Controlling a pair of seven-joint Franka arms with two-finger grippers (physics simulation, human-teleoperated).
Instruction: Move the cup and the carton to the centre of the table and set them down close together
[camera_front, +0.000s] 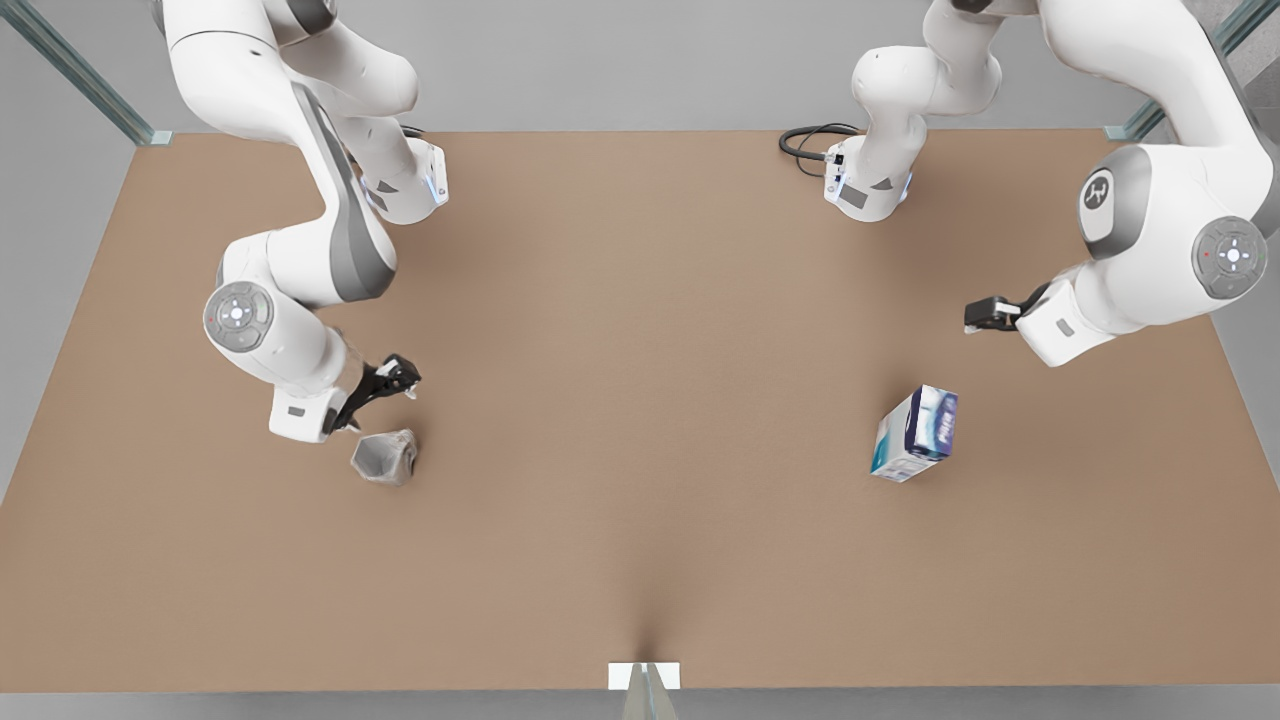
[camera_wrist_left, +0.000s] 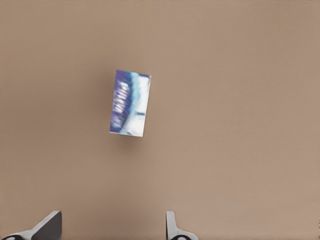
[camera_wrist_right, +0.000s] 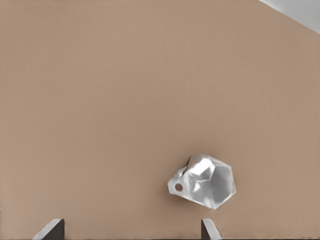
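The pale faceted cup (camera_front: 386, 457) stands on the brown table (camera_front: 640, 400) at the front view's left; the right wrist view shows its hollow inside (camera_wrist_right: 204, 181). My right gripper (camera_front: 400, 378) hovers just behind it, open (camera_wrist_right: 131, 231), apart from the cup. The white, teal and dark blue carton (camera_front: 915, 434) stands upright at the front view's right, and the left wrist view looks down on its printed top (camera_wrist_left: 130, 103). My left gripper (camera_front: 985, 315) hangs behind and to the right of the carton, open (camera_wrist_left: 111, 230), with nothing between its fingers.
Both white arm bases (camera_front: 405, 180) (camera_front: 868, 185) stand along the table's far edge, with a black cable (camera_front: 808, 143) beside the one at the front view's right. A small white bracket (camera_front: 643, 676) sits at the near edge. Bare tabletop lies between cup and carton.
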